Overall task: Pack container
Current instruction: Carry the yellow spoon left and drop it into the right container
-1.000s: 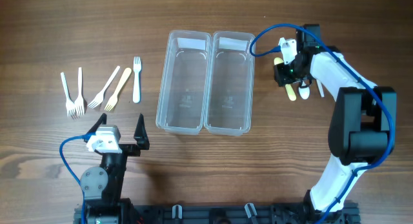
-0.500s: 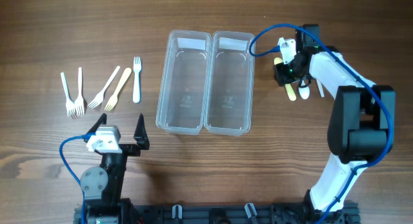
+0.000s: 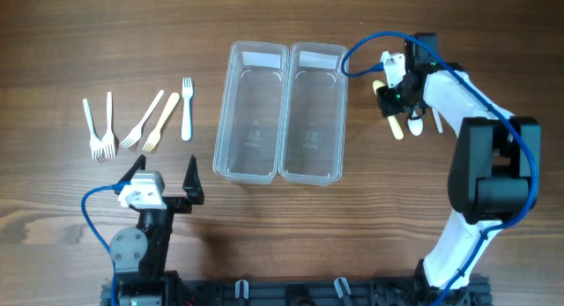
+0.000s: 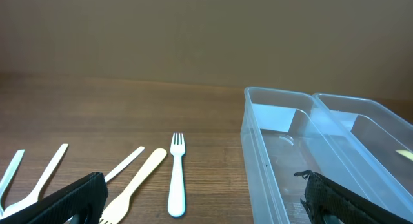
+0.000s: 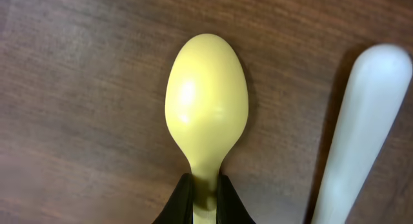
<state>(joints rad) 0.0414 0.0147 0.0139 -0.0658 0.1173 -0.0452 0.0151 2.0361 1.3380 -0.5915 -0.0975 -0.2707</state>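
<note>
Two clear plastic containers (image 3: 252, 114) (image 3: 314, 112) stand side by side at the table's middle, both empty. My right gripper (image 3: 391, 101) is just right of them, shut on the neck of a yellow spoon (image 5: 206, 104) (image 3: 396, 125) that lies on or just above the wood. A white utensil handle (image 5: 359, 127) lies beside it. Several forks lie left of the containers: white ones (image 3: 99, 130) (image 3: 187, 108) and a beige one (image 3: 160, 121). My left gripper (image 3: 163, 184) is open and empty, near the front, below the forks. In the left wrist view the white fork (image 4: 176, 172) lies between the fingers.
A white spoon (image 3: 434, 115) lies right of my right gripper, partly under the arm. The left wrist view shows the left container's rim (image 4: 258, 153) close on the right.
My right gripper with the yellow spoon has shifted very slightly; nothing else has moved.
</note>
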